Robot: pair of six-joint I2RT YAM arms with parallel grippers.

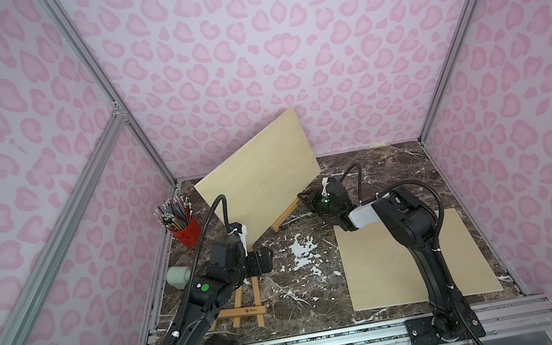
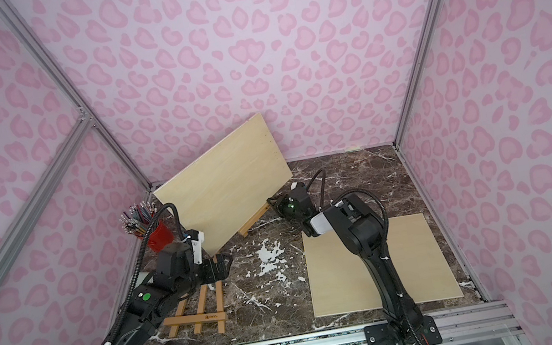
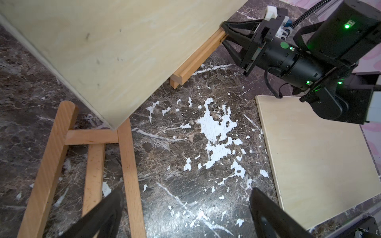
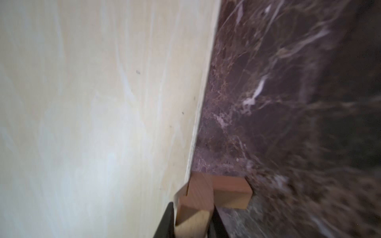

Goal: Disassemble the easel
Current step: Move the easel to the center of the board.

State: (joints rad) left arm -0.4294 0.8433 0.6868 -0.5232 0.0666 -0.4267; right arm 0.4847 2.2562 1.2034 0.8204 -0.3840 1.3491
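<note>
Wooden easel ledge (image 3: 196, 60) inside right claw (image 3: 224, 34)

You see: easel (image 3: 129, 164) smooth tan wood | leaning board (image 3: 103, 51) pale matt wood | tabletop (image 3: 165, 160) dark marble-look, slight sheen, white chipped patches | pencil cup (image 1: 187, 232) glossy red

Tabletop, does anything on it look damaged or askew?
Yes. The marble-print tabletop has white chipped patches mid-table, and the wooden board sits crooked on the easel ledge, one corner drooping toward the flat wooden frame.
</note>
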